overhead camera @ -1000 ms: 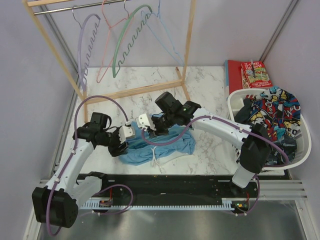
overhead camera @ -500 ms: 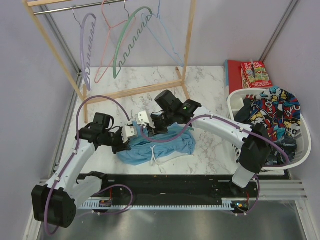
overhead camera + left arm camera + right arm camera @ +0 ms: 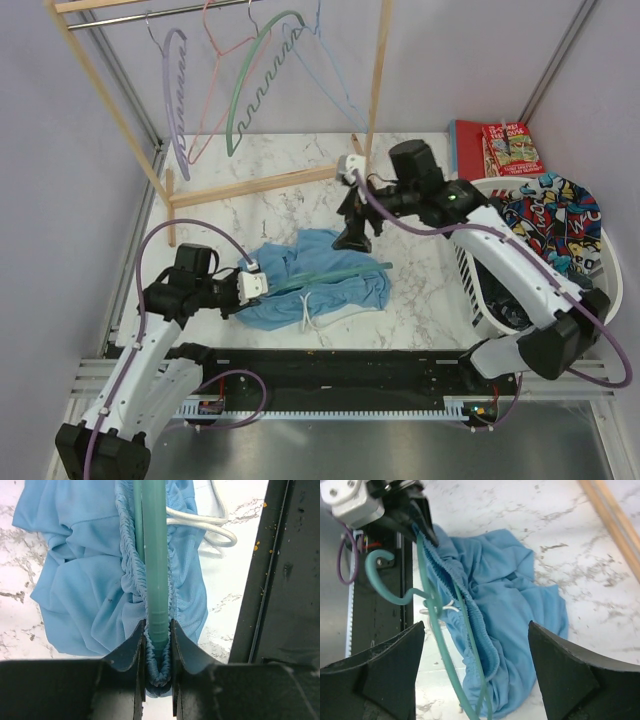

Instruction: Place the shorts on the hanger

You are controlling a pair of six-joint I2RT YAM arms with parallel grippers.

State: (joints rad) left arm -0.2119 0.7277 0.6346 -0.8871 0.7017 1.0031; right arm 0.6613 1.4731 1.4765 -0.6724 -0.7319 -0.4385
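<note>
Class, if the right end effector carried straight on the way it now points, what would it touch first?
Probably the shorts, at the gathered waistband where the hanger lies. The open right end effector aims more sideways than down, out over the shorts towards the left; whether cloth or hanger comes first is unclear.

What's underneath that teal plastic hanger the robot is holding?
Light blue fabric shorts, elastic waistband bunched along the teal hanger, with a white drawstring beside. The left gripper pinches hanger and fabric together. The marble beneath the shorts is covered.

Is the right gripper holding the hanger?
No, the right gripper is wide open and empty; only the left gripper clamps the hanger.
</note>
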